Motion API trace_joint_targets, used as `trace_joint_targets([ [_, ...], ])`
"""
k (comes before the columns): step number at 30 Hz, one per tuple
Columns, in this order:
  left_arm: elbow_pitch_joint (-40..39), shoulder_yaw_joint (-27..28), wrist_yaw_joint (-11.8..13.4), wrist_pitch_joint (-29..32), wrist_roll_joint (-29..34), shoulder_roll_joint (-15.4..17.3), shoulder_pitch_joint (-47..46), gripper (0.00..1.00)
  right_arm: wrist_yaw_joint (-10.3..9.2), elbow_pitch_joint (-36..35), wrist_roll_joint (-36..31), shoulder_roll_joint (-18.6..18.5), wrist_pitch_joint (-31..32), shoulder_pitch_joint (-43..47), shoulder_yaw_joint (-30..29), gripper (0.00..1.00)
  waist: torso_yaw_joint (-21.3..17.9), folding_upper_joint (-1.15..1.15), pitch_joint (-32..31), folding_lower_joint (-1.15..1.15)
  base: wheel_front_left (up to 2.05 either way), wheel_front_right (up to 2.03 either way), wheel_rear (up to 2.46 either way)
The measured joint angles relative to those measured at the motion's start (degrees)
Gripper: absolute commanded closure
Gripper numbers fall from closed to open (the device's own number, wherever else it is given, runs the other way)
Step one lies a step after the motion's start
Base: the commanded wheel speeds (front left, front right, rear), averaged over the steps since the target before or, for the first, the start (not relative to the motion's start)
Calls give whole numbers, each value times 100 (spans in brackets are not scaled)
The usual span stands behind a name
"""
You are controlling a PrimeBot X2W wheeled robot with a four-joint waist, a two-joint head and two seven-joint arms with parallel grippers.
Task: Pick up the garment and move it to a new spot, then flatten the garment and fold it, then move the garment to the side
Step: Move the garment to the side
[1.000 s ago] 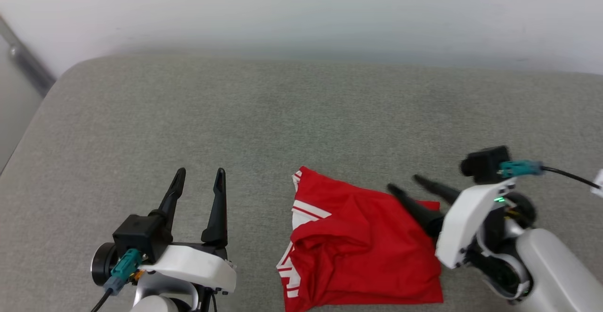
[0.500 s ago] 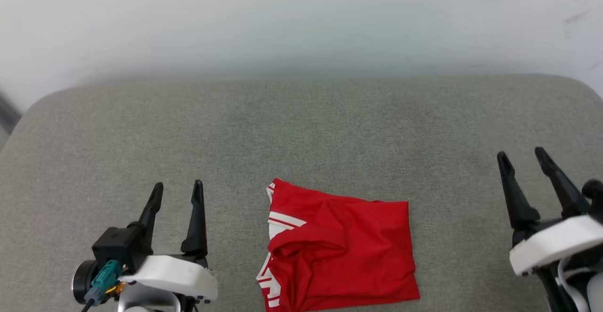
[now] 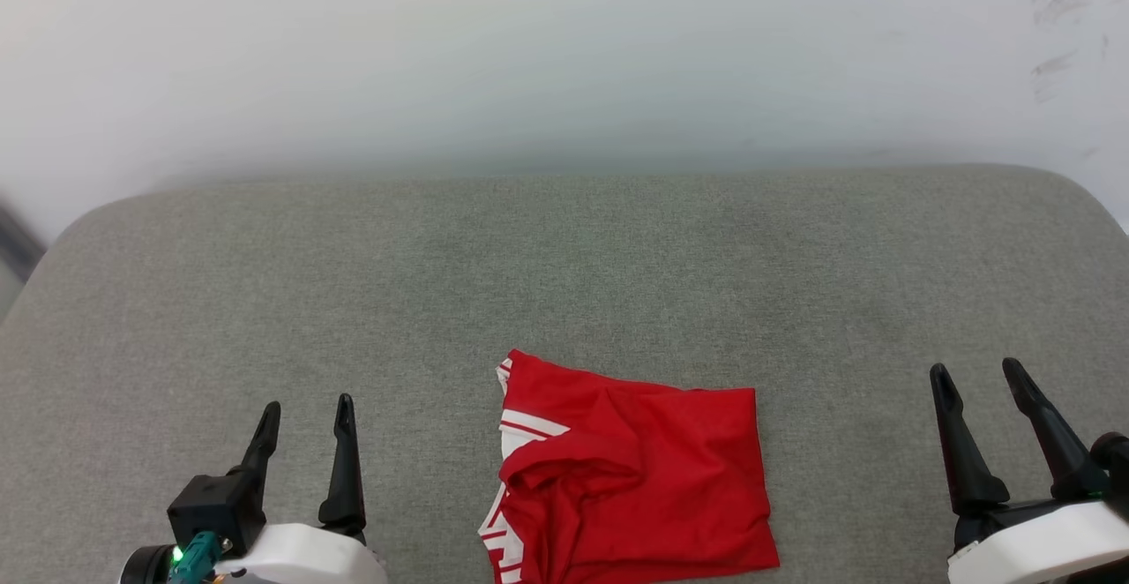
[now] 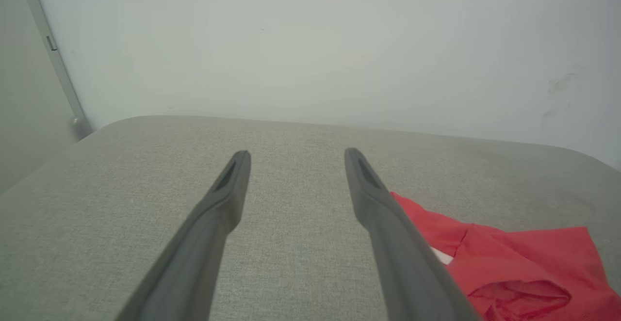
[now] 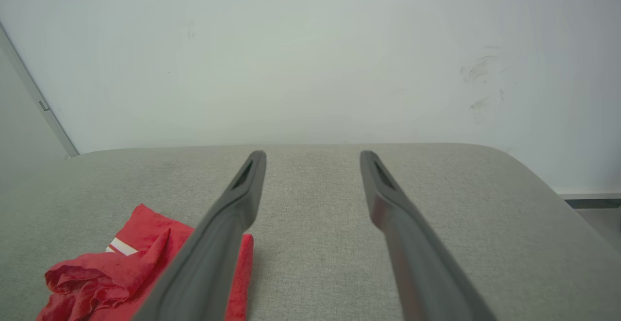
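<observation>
The garment, red with white striped trim along its left edge, lies folded and somewhat rumpled on the grey cushioned surface at the bottom centre of the head view. It also shows as the red garment at the lower right of the left wrist view and as the red garment at the lower left of the right wrist view. My left gripper stands open at the lower left, well apart from the cloth. My right gripper stands open at the lower right, also apart. Both are empty.
A pale wall rises behind the surface, with scuff marks at the upper right. The surface has rounded far corners; its right edge drops off in the right wrist view. A grey strip runs down the wall at left.
My right gripper has pulled away from the garment's right edge and now points up at the lower right. The camera has shifted, so the whole scene sits differently. The garment lies where it was.
</observation>
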Motion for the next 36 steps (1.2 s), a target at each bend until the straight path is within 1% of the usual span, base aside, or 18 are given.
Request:
trace_joint_targets([
  [8,54,15,-15,-29,-15,-25,35,0,0,-188,-82,37,200,65,-41,0,0,0,-16,0,0,0,0],
  [10,56,15,-15,-33,-14,-35,34,0,0,-196,-24,104,303,72,-175,0,8,0,-8,0,0,0,0],
  [13,45,25,-14,-49,-10,-48,15,0,0,-110,233,137,670,86,-509,0,35,0,17,0,0,0,0],
  [15,35,29,-8,-51,1,-55,1,0,0,77,530,76,1116,84,-793,0,50,0,38,0,0,0,0],
  [19,-25,13,2,-54,44,-104,-93,0,0,567,1201,-225,2075,-35,-1270,0,111,0,93,0,0,0,0],
  [22,-71,8,10,-58,92,-135,-134,0,0,1080,1723,-364,2894,-174,-1469,0,190,0,162,0,0,0,0],
  [24,-110,-2,9,-65,110,-159,-220,0,-1,1399,2070,-381,3456,-251,-1515,0,258,0,231,0,0,0,0],
  [27,-172,-33,-5,-77,158,-202,-317,0,-1,1764,2515,-266,4080,-444,-1474,0,369,0,365,0,0,0,0],
  [30,-175,-68,-26,-85,198,-260,-432,0,0,2042,2874,-30,4450,-658,-1328,0,497,0,515,0,0,0,0],
  [32,-159,-113,-65,-85,216,-302,-487,0,0,2219,3209,137,4575,-784,-1201,0,575,0,624,0,0,0,0],
  [36,-90,-177,-121,-86,240,-359,-635,0,0,2499,3776,281,4662,-1064,-818,0,719,0,840,0,0,0,0],
])
